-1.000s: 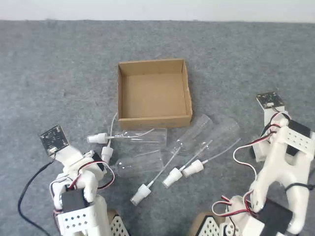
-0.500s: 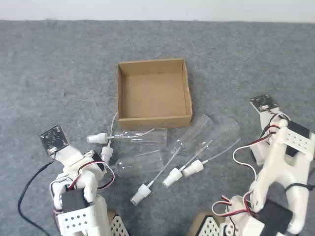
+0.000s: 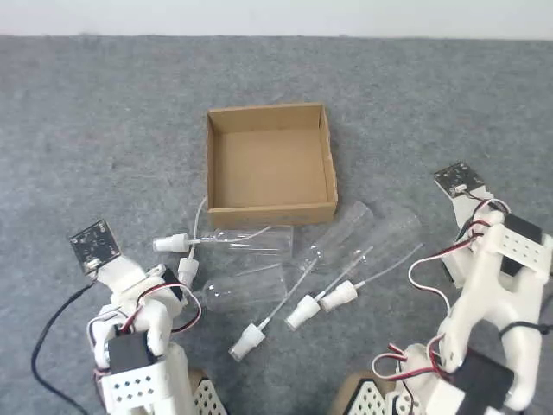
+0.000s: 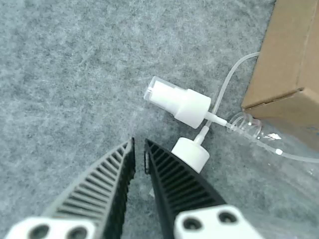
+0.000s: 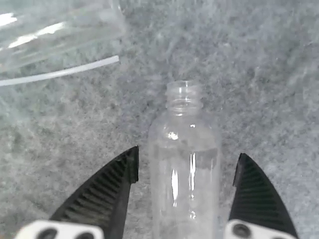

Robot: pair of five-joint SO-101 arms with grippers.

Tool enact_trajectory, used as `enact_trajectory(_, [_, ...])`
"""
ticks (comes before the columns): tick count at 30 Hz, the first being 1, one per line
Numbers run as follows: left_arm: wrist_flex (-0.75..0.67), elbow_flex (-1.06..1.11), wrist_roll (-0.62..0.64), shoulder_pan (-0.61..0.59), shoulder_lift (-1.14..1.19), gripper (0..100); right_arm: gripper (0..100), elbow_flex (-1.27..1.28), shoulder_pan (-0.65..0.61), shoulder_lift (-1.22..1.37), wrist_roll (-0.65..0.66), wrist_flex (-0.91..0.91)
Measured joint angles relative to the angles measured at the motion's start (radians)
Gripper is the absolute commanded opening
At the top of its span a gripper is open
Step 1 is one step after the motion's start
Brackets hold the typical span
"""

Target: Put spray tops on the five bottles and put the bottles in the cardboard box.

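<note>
Right gripper (image 5: pixel 189 153) gaped wide astride a bottle (image 5: pixel 185 169), not gripping it. Left gripper (image 4: pixel 139 144) was nearly closed, empty; box (image 3: pixel 270 210) at its one o'clock.

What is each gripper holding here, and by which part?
Nothing is held. The right gripper stands open astride a bottle, jaws clear of its body. The left gripper is shut on nothing, beside a spray top.

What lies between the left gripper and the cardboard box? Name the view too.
In the left wrist view, one white spray top and a second spray top lie between the left gripper and the cardboard box.
</note>
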Motion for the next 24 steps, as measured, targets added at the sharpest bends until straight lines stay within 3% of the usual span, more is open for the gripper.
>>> enact_trajectory(11, [0.0, 0.0, 0.0, 0.0, 0.0, 4, 17.4, 0.0, 0.0, 0.143, 0.002, -0.08])
enact_trajectory(17, [0.0, 0.0, 0.0, 0.0, 0.0, 4, 4.7, -0.005, 0.002, 0.143, 0.002, -0.08])
enact_trajectory(24, [0.0, 0.0, 0.0, 0.0, 0.0, 4, 3.5, -0.103, 0.003, 0.144, 0.002, 0.091])
